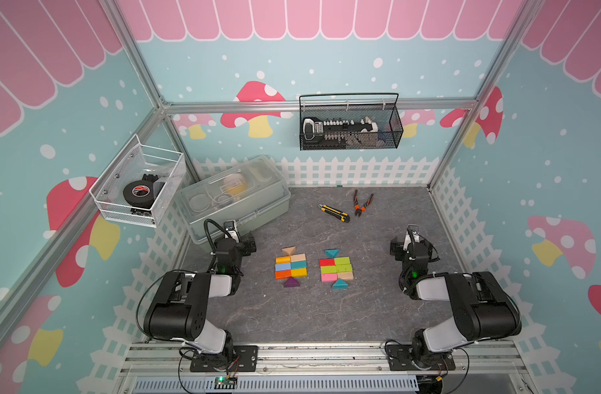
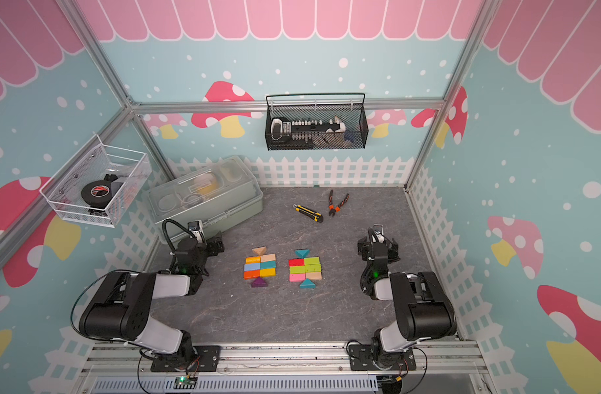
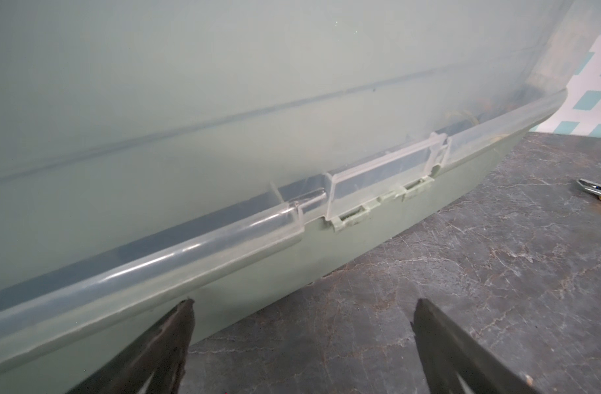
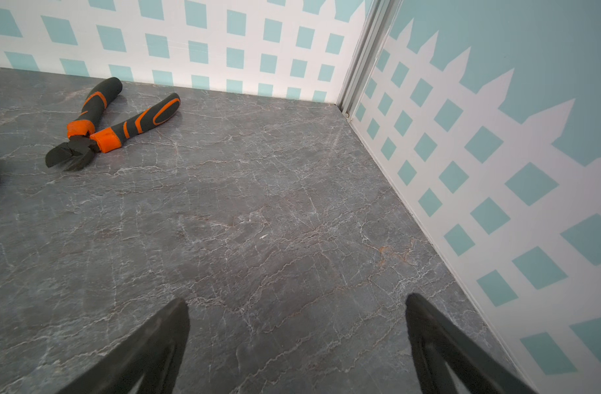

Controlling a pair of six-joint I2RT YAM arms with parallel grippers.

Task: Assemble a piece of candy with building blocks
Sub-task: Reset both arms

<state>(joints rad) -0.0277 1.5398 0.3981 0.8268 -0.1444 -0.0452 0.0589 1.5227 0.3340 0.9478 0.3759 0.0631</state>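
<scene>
**Two block candies lay finished between two opened grippers**

The grey marble-pattern table carried everything. The largest thing on it was the translucent green storage box in the far left corner, lid closed; in the left wrist view its clear latch sat on the long side wall.

The left gripper stood just beside that box, its jaws spread wide and holding nothing. The right gripper was near the right wall, jaws also wide apart, with only bare table between them.

The building blocks stood in the middle of the table, between the two arms and apart from both. They formed two groups side by side, not touching. The left candy shape was a two-by-three field of flat rectangles in yellow, tan, blue, teal and orange, with a tan wedge at the far end and a purple wedge at the near end. The right candy shape had red, green, pink and tan rectangles, with one teal wedge at the far end and another at the near end. The long axis of each group ran from near to far.

Behind them lay the yellow-black utility knife and, just beside it, the orange-handled pliers, handles toward the back wall.
</scene>
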